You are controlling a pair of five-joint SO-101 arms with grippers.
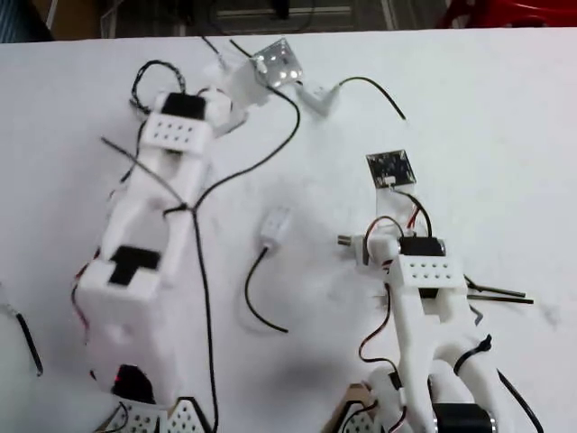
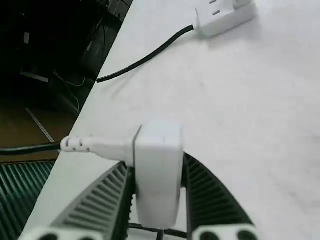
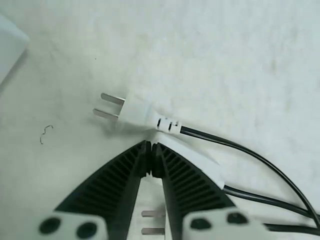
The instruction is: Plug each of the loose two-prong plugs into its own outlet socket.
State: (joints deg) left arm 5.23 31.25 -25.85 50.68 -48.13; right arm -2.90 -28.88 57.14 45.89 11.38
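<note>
- so far, in the high view, you have one plug seated. the far socket (image 1: 315, 97) lies toward the back of the table (image 1: 505, 135). the middle socket (image 1: 275, 225) lies alone between the two arms, with no plug at its face.
- the left gripper (image 1: 236, 83) sits close beside the far socket. the right gripper (image 1: 356, 244) sits near the middle socket, not touching it.
- next, in the left wrist view, your left gripper is clamped on a white corded block (image 2: 157, 150), with a ribbed finger on each flank. no prongs show on it, so i cannot tell you whether it is a plug or another socket. the far socket lies ahead of it, well apart, with a plug seated in its far part and some slots bare.
- then, in the right wrist view, your right gripper's fingertips meet with nothing between them. the near plug (image 3: 131, 112) lies flat on the table just ahead of those tips. its two prongs are bare and point away from its black cord (image 3: 210, 138). the prongs of a second plug (image 3: 152, 222) show beneath the gripper, also bare.
- judging from that, every mating but the one in the far socket is left to do. the other two plugs you can see are loose. each needs picking up, lining up with a socket's slots and pressing home.
</note>
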